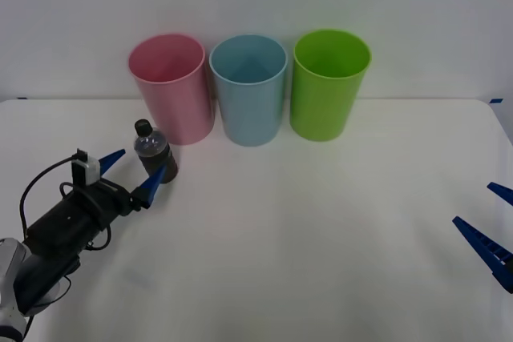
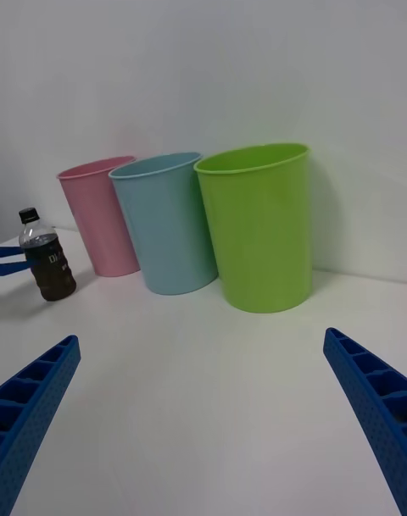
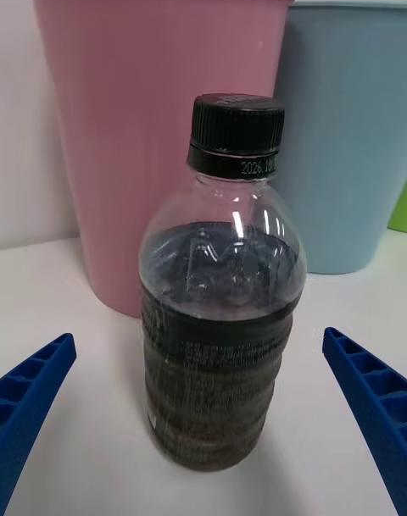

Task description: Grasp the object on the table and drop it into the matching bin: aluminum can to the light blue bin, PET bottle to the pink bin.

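The PET bottle (image 1: pixel 154 154) (image 3: pixel 222 313) (image 2: pixel 47 256), clear with dark liquid and a black cap, stands upright on the white table (image 1: pixel 304 238) just in front of the pink bin (image 1: pixel 171 87) (image 3: pixel 153 126) (image 2: pixel 100 215). My left gripper (image 1: pixel 131 172) (image 3: pixel 203 414) is open at the bottle, one blue finger on each side of it, not touching. The light blue bin (image 1: pixel 248 88) (image 3: pixel 348 135) (image 2: pixel 165 219) stands right of the pink one. My right gripper (image 1: pixel 493 226) (image 2: pixel 203 414) hangs open at the table's right edge, far from the bottle.
A lime green bin (image 1: pixel 330 82) (image 2: pixel 259 224) stands right of the light blue one, all three in a row along the back wall. A black cable loops over my left wrist (image 1: pixel 48 178).
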Robot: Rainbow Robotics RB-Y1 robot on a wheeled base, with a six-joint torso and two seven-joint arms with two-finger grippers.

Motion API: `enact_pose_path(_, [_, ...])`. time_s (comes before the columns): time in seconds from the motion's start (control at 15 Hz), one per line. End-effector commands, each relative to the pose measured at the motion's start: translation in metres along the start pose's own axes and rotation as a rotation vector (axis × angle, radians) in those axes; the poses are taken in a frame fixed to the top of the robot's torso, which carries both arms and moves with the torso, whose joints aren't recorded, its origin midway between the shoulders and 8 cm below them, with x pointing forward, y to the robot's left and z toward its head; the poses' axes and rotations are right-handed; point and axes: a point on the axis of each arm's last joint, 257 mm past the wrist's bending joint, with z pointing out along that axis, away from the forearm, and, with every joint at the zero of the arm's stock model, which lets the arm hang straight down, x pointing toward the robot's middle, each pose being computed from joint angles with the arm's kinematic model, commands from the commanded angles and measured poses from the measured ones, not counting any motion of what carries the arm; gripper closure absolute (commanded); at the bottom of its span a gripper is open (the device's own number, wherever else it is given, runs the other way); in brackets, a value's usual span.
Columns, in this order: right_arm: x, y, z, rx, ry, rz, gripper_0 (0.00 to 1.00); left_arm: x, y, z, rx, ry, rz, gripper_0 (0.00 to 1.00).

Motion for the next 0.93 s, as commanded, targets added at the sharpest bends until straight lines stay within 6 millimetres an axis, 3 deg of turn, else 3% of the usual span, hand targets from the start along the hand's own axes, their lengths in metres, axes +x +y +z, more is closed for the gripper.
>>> enact_pose_path(0.07, [0.000,0.000,0.000,0.000,0.000,0.000,0.00,-0.002,-0.002,0.013,-0.011,0.004,0.014,0.00])
enact_pose_path(0.6, [0.000,0.000,0.000,0.000,0.000,0.000,0.00,-0.002,-0.004,0.040,0.002,0.026,0.037,0.00])
enact_pose_path(0.93, [0.000,0.000,0.000,0.000,0.000,0.000,0.00,-0.001,-0.008,0.043,0.007,0.031,0.041,0.00])
